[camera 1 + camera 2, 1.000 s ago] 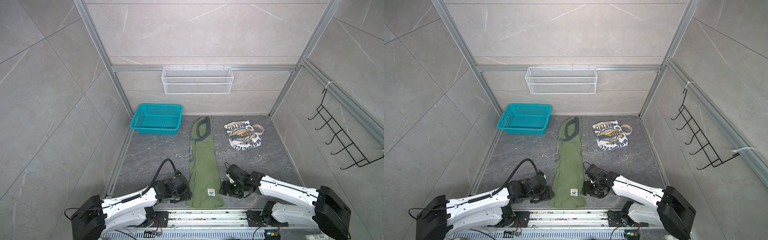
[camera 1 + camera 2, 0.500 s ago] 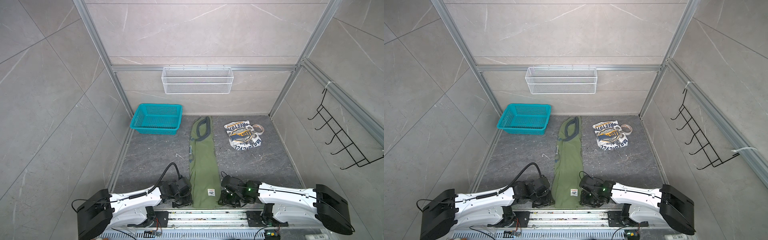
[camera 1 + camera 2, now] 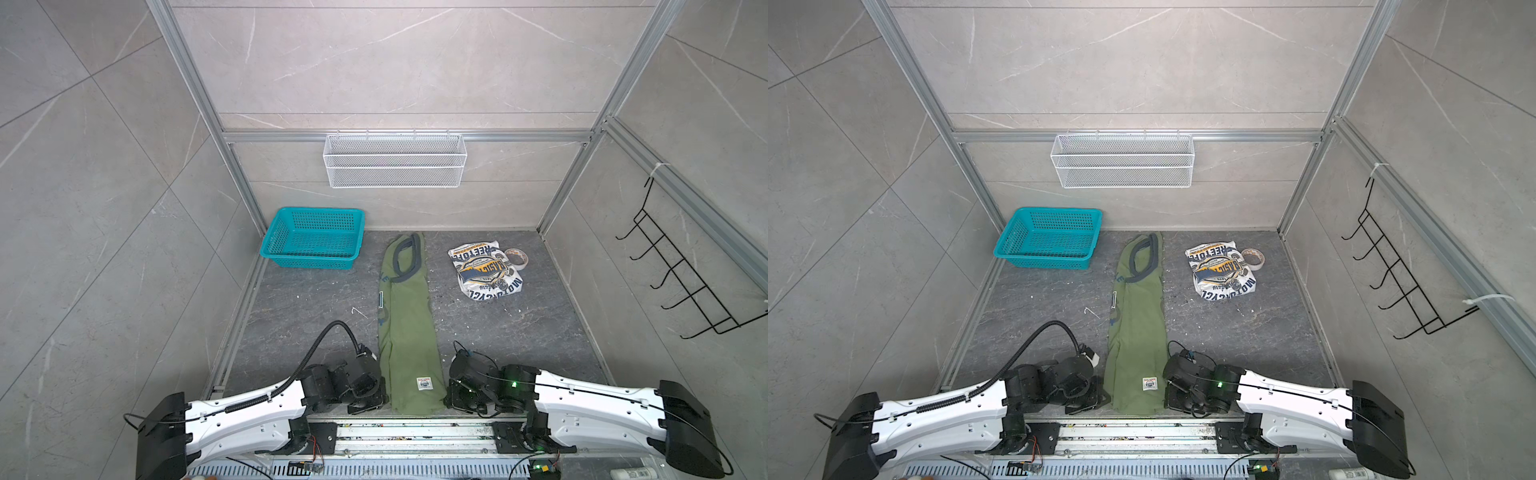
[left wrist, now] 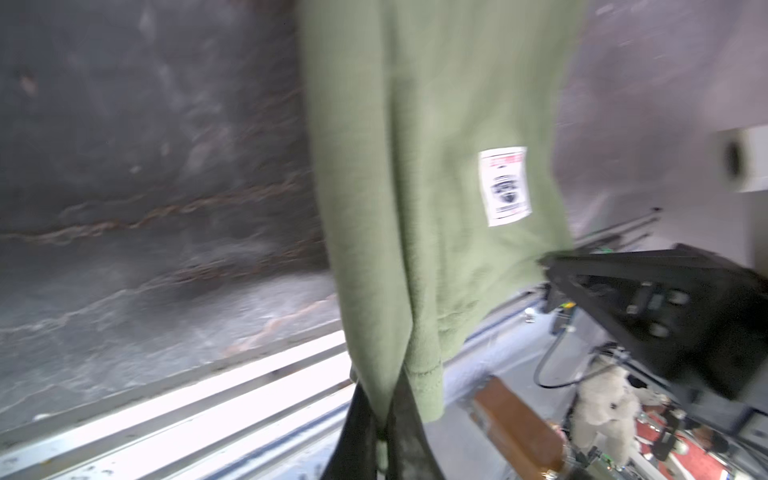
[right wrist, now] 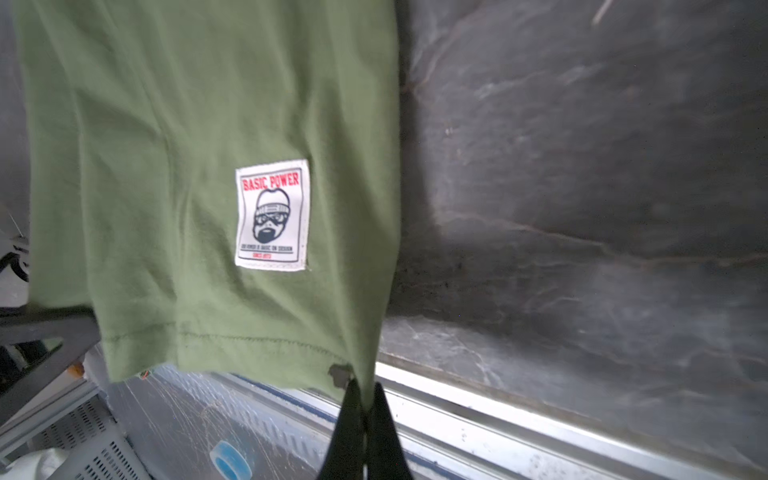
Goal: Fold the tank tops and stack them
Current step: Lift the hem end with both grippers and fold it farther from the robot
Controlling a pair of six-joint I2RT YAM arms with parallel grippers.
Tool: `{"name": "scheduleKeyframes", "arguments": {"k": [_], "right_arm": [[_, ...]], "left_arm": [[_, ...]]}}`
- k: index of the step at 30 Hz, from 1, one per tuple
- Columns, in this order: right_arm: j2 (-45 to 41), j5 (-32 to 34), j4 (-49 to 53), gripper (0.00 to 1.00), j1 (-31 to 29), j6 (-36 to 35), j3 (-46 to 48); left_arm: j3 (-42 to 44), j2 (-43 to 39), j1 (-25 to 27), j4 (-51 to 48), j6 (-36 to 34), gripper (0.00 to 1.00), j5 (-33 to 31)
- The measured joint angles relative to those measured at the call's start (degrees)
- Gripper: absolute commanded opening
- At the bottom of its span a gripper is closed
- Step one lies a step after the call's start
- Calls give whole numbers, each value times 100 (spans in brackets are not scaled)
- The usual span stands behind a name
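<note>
The olive green tank top lies as a long narrow strip down the middle of the dark floor, its navy-trimmed opening at the far end and its hem with a small white label at the near edge. My left gripper is shut on the hem's left corner. My right gripper is shut on the hem's right corner. The white tank top lies folded at the far right, its navy-yellow graphic facing up.
A teal plastic basket stands at the far left of the floor. A roll of tape lies beside the white top. A white wire shelf hangs on the back wall, black hooks on the right wall. A metal rail runs along the near edge.
Both grippers moved toward the near edge on either side of the green top and closed on its hem corners.
</note>
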State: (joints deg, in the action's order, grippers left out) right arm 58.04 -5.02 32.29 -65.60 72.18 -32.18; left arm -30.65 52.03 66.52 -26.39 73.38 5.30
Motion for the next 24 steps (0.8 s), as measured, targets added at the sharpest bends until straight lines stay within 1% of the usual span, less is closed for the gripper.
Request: {"name": "scheduleKeyframes", "arguments": {"k": [2,4,6,9,13,16,20,24], "right_arm": [[15,201,271,0,76,-131,-411],[72,361,437,0,286,-323,-876],[188,428,479,0,629,-579,-1272],[540,420,468,0,1325,-1095,-1733],[1403,411,428,0,2107,-1873,-2455],[2059,337,260,0,2507,-2352,-2973],[2898,203,59,0,2997,-2855,-3606],[3676,2,-68,0,3390,-3222,-4175]], "left_arm": [[-306,59,-175,-4,-127,0,-111],[-616,225,-463,26,-317,0,-201],[-918,476,-831,94,-540,0,-236],[-1296,898,-1449,295,-890,1,-251],[-1829,1604,-2197,564,-1384,4,-223],[-2345,2271,-2586,798,-1711,5,-70],[-2887,3064,-2986,1110,-1993,6,190],[-3209,3668,-3318,1325,-2140,7,415]]}}
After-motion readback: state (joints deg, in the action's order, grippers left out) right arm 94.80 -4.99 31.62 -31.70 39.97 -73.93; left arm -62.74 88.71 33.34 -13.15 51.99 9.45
